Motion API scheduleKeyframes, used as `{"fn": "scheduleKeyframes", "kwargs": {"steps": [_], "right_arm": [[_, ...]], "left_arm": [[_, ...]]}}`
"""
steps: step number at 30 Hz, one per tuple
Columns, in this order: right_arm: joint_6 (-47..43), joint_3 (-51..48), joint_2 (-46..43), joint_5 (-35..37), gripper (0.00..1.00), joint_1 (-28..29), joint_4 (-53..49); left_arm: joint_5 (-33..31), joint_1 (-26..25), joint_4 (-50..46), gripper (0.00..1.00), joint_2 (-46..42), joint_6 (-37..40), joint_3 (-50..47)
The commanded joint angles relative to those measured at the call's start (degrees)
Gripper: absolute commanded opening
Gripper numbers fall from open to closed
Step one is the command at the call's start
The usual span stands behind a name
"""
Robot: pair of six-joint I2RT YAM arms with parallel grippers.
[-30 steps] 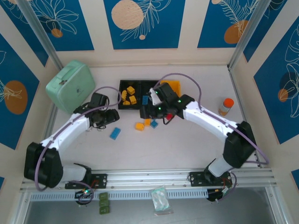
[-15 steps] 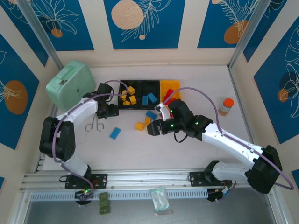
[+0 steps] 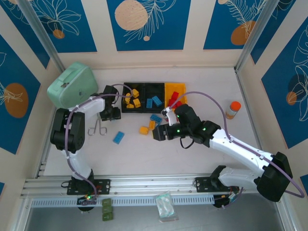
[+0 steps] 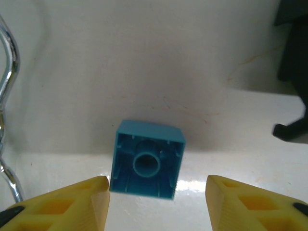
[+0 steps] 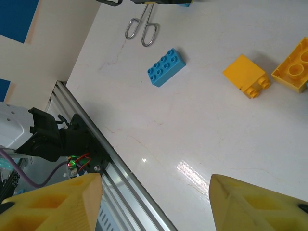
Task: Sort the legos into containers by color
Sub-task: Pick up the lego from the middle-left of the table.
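Observation:
Three joined containers stand at the back: a black one holding yellow legos, a black one holding two blue legos, and a yellow one holding red legos. My left gripper hangs just left of them, open round a square blue lego lying hollow side up; the left fingertip nearly touches it and the right one stands apart. My right gripper is open over bare table. Loose legos: a long blue one, yellow ones, a blue one.
Metal scissors lie left of the loose bricks, their loops toward the near edge. A mint-green case sits back left. An orange-capped bottle stands right. The metal rail runs along the near edge.
The right gripper has drawn back from the bins to the table's middle. The left gripper has shifted down beside the left black bin, its arm folding leftward.

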Motion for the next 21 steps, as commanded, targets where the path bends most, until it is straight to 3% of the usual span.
{"fn": "scheduleKeyframes", "kwargs": {"steps": [1, 9, 14, 21], "right_arm": [[0.8, -1.2, -1.1, 0.5, 0.60, 0.4, -0.1], [1.4, -1.5, -0.7, 1.0, 0.60, 0.4, 0.4], [1.6, -1.5, -0.2, 0.7, 0.60, 0.4, 1.2], [1.6, -1.2, 0.2, 1.4, 0.60, 0.5, 1.3]], "left_arm": [[-1.2, 0.9, 0.1, 0.47, 1.3, 1.6, 2.1], [-2.2, 0.9, -1.5, 0.29, 1.3, 2.8, 2.5], [-2.1, 0.9, -2.2, 0.28, -1.9, 2.6, 0.1], [3.5, 0.9, -2.6, 0.27, -10.2, 1.1, -4.6]]}}
